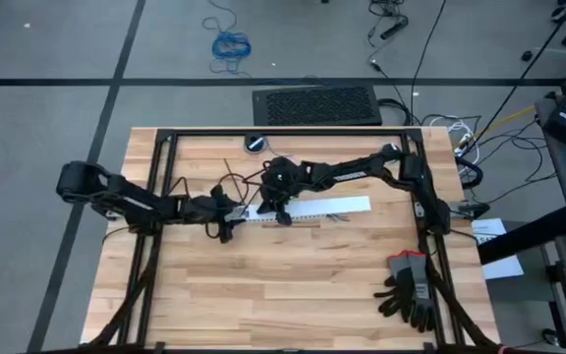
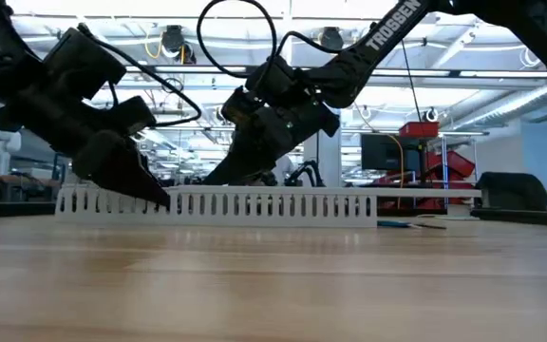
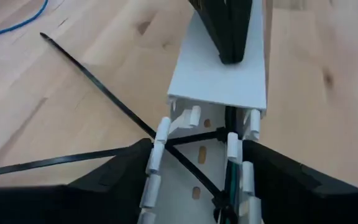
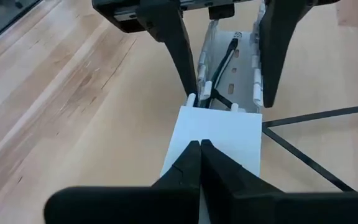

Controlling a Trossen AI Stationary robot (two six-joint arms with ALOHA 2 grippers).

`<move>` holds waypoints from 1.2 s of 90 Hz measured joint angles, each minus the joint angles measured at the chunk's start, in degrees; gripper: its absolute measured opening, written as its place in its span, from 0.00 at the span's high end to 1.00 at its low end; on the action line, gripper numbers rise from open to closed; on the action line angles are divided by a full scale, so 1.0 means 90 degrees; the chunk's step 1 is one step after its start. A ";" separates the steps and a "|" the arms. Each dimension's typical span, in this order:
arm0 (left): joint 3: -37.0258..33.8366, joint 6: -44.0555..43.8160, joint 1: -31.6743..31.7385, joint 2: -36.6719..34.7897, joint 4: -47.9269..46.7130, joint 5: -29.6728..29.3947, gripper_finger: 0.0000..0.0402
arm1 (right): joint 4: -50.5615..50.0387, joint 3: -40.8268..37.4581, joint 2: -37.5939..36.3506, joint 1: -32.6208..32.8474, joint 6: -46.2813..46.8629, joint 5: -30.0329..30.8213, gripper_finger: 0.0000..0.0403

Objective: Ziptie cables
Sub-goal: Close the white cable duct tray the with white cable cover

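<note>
Your cables [image 3: 229,186] lie inside the open slotted end of the white plastic duct [image 1: 308,208] at mid-frame, with two thin black zipties [image 3: 104,99] crossing over its toothed walls onto the wooden table [image 1: 293,285]. Your left gripper [image 3: 191,180] straddles that end, fingers wide. Your right gripper [image 4: 199,149] presses its closed tips on the smooth lid.
</note>
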 joint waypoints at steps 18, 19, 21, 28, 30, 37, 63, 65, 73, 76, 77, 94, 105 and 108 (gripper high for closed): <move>0.0002 0.0009 0.0000 0.0415 0.0543 0.0110 0.40 | 0.0321 -0.0012 0.0005 0.0068 -0.0010 -0.0003 1.00; 0.0002 0.0009 0.0000 0.0420 0.0549 0.0113 0.40 | 0.0334 -0.0012 0.0005 0.0068 -0.0010 -0.0008 1.00; 0.0005 0.0012 0.0000 0.0431 0.0555 0.0119 0.40 | 0.0352 -0.0010 0.0005 0.0068 -0.0005 -0.0012 1.00; 0.0013 0.0020 0.0001 0.0434 0.0541 0.0187 0.40 | 0.0327 -0.0004 0.0005 0.0048 0.0029 -0.0016 1.00; 0.0015 0.0023 0.0002 0.0436 0.0540 0.0215 0.40 | 0.0315 -0.0002 0.0005 0.0036 0.0040 -0.0027 1.00; 0.0017 0.0049 0.0015 0.0436 0.0531 0.0440 0.40 | 0.0272 0.0002 0.0005 0.0013 0.0051 -0.0067 1.00; 0.0020 -0.0328 0.0015 0.0458 0.0474 0.1039 0.34 | 0.0222 0.0002 0.0005 0.0027 0.0053 -0.0102 1.00; 0.0019 -0.0328 0.0015 0.0458 0.0465 0.1040 0.32 | 0.0222 0.0002 0.0005 0.0027 0.0053 -0.0102 1.00; 0.0014 -0.0266 0.0007 0.0461 0.0412 0.1086 0.27 | 0.0237 0.0002 0.0007 0.0027 0.0054 -0.0082 1.00; 0.0012 -0.0210 0.0005 0.0469 0.0412 0.1106 0.25 | 0.0236 0.0002 0.0007 0.0027 0.0068 -0.0080 1.00; 0.0012 -0.0208 0.0001 0.0469 0.0424 0.1107 0.24 | 0.0234 0.0002 0.0007 0.0027 0.0077 -0.0080 1.00; 0.0012 -0.0180 -0.0002 0.0466 0.0441 0.1121 0.18 | 0.0234 0.0002 0.0007 0.0022 0.0155 -0.0066 1.00; 0.0035 -0.0210 -0.0005 0.0466 0.0435 0.1028 0.17 | 0.0235 0.0002 0.0007 0.0020 0.0160 -0.0059 1.00; 0.0065 -0.0213 -0.0005 0.0466 0.0419 0.1006 0.17 | 0.0235 0.0002 0.0007 0.0020 0.0160 -0.0058 1.00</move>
